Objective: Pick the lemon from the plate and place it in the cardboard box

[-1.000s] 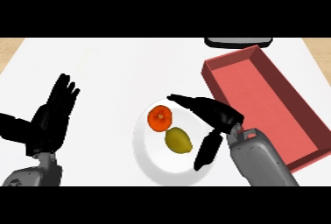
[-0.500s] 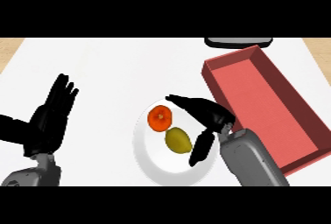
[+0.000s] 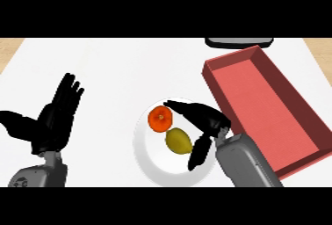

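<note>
A yellow-green lemon (image 3: 178,140) lies on the white plate (image 3: 150,161), just below an orange-red fruit (image 3: 160,118). My right hand (image 3: 206,121) hovers over the plate's right side, right of the lemon. Its fingers reach up past the lemon toward the orange-red fruit and its thumb points down beside the lemon; the hand is spread and holds nothing. The red-sided box (image 3: 272,105) lies to the right of the plate, open on top. My left hand (image 3: 55,118) rests open at the left, fingers up.
A dark object (image 3: 239,42) sits at the counter's far edge, above the box. The white counter (image 3: 117,66) runs wide around the plate.
My right hand has shifted slightly left, closer to the lemon, with its forearm following. The lemon and the other fruit have stayed put; the left hand has shifted slightly right.
</note>
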Controlling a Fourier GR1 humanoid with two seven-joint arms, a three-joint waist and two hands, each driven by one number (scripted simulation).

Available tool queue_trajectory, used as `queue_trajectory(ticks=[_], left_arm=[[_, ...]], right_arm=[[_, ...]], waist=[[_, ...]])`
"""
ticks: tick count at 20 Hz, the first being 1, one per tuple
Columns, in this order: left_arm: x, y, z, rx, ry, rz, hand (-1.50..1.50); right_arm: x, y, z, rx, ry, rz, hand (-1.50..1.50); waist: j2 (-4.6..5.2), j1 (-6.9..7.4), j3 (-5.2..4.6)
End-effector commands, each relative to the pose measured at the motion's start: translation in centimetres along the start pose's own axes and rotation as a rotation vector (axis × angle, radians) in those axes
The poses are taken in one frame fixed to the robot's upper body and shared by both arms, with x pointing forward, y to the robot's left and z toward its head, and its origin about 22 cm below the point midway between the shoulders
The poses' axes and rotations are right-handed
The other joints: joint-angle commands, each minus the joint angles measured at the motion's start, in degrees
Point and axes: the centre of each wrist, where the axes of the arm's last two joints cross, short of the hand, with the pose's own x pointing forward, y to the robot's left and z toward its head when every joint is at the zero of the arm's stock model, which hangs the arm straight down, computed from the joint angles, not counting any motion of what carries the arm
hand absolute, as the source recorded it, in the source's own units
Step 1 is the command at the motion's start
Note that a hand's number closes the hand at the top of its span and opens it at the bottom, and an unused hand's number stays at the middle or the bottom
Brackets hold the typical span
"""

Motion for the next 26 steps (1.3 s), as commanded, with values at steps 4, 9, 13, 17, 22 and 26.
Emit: queue_trajectory(ticks=[4,9,13,17,22,26], left_arm=[[-0.4,1.1,-0.5,-0.005,-0.018,-0.007,0.00],[-0.7,0.2,-1.0,0.000,0.011,0.013,0.00],[-0.9,0.6,-1.1,0.007,-0.012,0.009,0.00],[-0.1,2.0,0.8,-0.007,0.015,-0.005,0.00],[1.2,0.0,0.6,0.005,0.005,-0.009,0.00],[-0.6,1.3,-0.3,0.003,0.017,-0.005,0.00]], right_arm=[[0.3,1.4,-1.7,0.030,0.032,0.010,-1.50],[0.6,2.4,-1.1,0.029,0.016,0.007,-1.50],[0.2,2.1,-1.3,0.032,0.014,0.029,-1.50],[-1.6,2.1,-1.9,0.029,-0.001,0.028,-1.50],[-0.6,6.1,-1.6,0.008,-0.009,0.054,1.50],[-1.0,2.2,-1.3,-0.009,-0.071,0.162,1.50]], waist=[[0.03,0.08,0.00],[0.01,-0.04,0.00],[0.02,-0.03,0.00],[0.00,0.09,0.00],[-0.04,0.04,0.01],[0.02,-0.03,0.00]])
